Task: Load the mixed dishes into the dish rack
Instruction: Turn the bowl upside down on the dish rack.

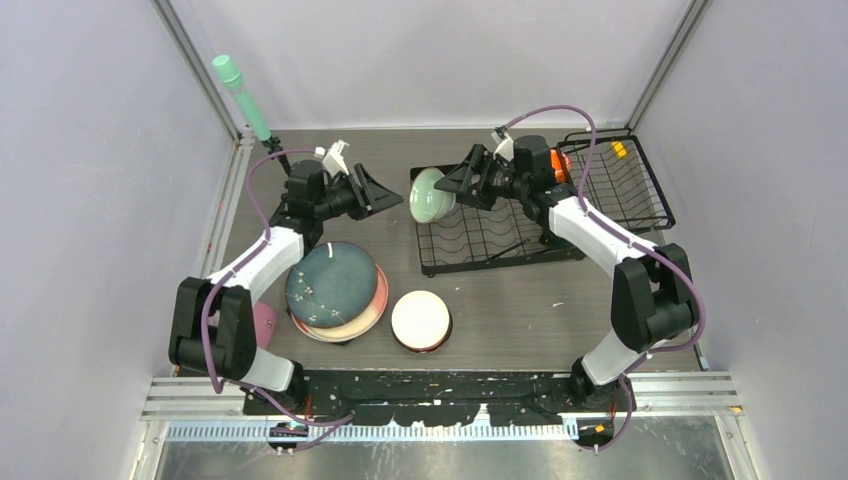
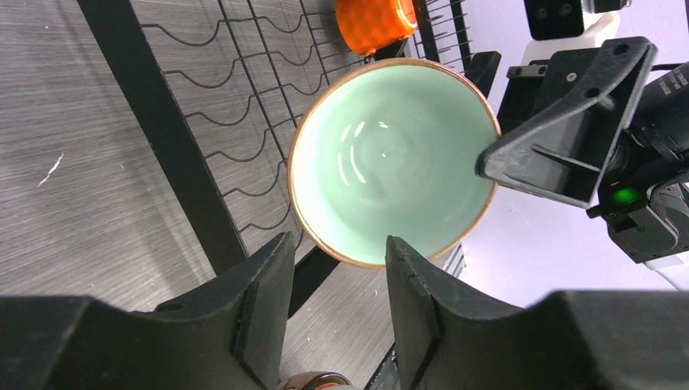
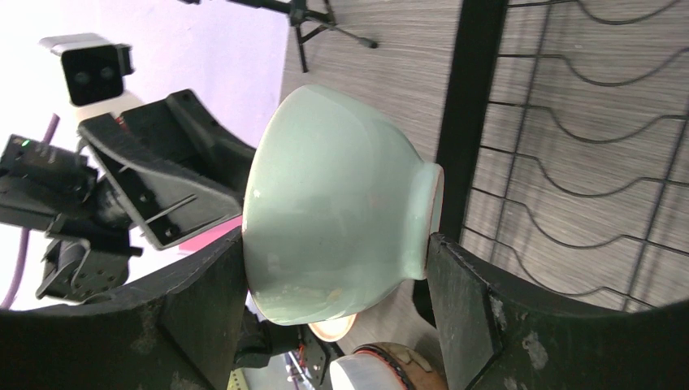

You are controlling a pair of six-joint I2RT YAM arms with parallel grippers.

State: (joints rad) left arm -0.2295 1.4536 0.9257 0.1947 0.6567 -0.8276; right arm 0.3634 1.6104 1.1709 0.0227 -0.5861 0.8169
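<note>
The mint-green bowl (image 3: pixel 325 162) hangs tipped on its side in the air over the left edge of the dish rack (image 1: pixel 480 240), its mouth turned toward the left arm and its foot toward the right one. The right gripper (image 3: pixel 335 252) has it: its jaws are closed on the bowl, one finger on the mouth side at the rim and the other pressed flat on the foot ring. That hold keeps the bowl on edge, which I judge suits standing it between the wavy wires of the slotted section below. The left gripper (image 2: pixel 337 260) faces the bowl's mouth with its jaws parted and nothing between them. The rim lies just beyond the tips, apparently untouched, so the weight looks to be carried by the right arm alone. An orange mug (image 2: pixel 370 20) appears to sit further back in the rack, partly hidden by the right arm in the overhead view. On the surface (image 1: pixel 520 300) by the left arm, the dark teal speckled plate (image 1: pixel 330 280) lies stacked on the pink plate (image 1: pixel 378 305), with the white bowl (image 1: pixel 420 318) just beside them; none of these is loaded yet. No brand, label or writing can be read anywhere; the only marking is a small green light (image 2: pixel 624 195) on each wrist.
</note>
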